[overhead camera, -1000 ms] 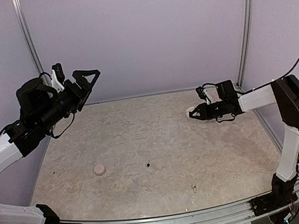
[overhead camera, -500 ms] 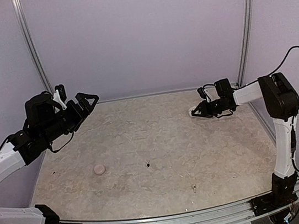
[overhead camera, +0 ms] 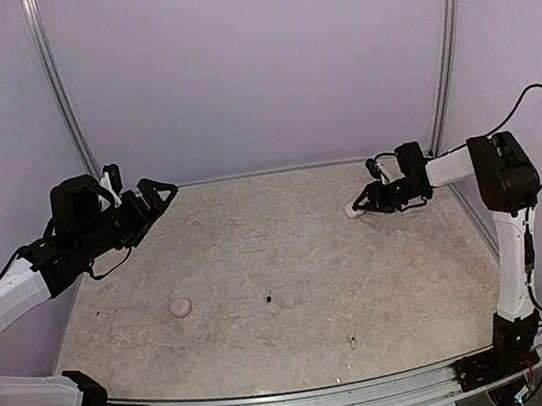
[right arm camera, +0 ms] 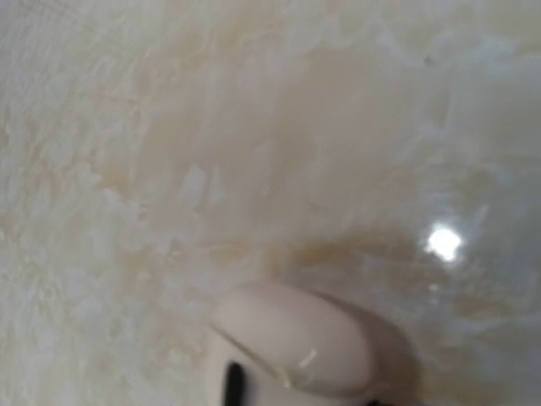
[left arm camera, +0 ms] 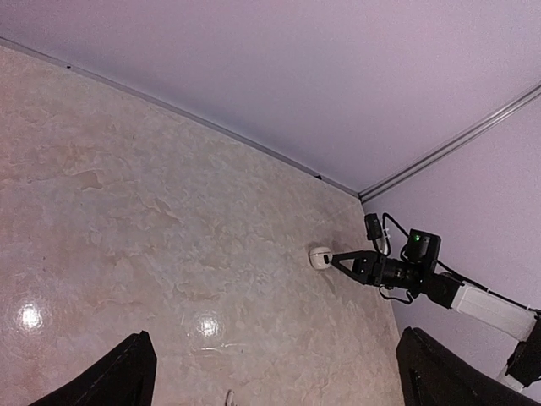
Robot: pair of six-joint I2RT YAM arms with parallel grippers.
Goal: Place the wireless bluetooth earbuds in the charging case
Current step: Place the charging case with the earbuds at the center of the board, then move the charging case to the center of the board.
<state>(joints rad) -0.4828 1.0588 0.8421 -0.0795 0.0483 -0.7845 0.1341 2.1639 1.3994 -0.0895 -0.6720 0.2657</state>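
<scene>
One tiny earbud (overhead camera: 351, 340) lies on the tabletop (overhead camera: 257, 245) near its front edge, well apart from a round pinkish case (overhead camera: 178, 306). Raised at the left, the left end effector (overhead camera: 137, 183) has fingers spread wide, empty. The right end effector (overhead camera: 360, 205) sits low, tips just beside a pale charging case (overhead camera: 351, 212); its fingers are parted.

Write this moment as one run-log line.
left jaws: open, raised | right jaws: at white case, parted, grip unclear | pink case, earbud: lying free
</scene>
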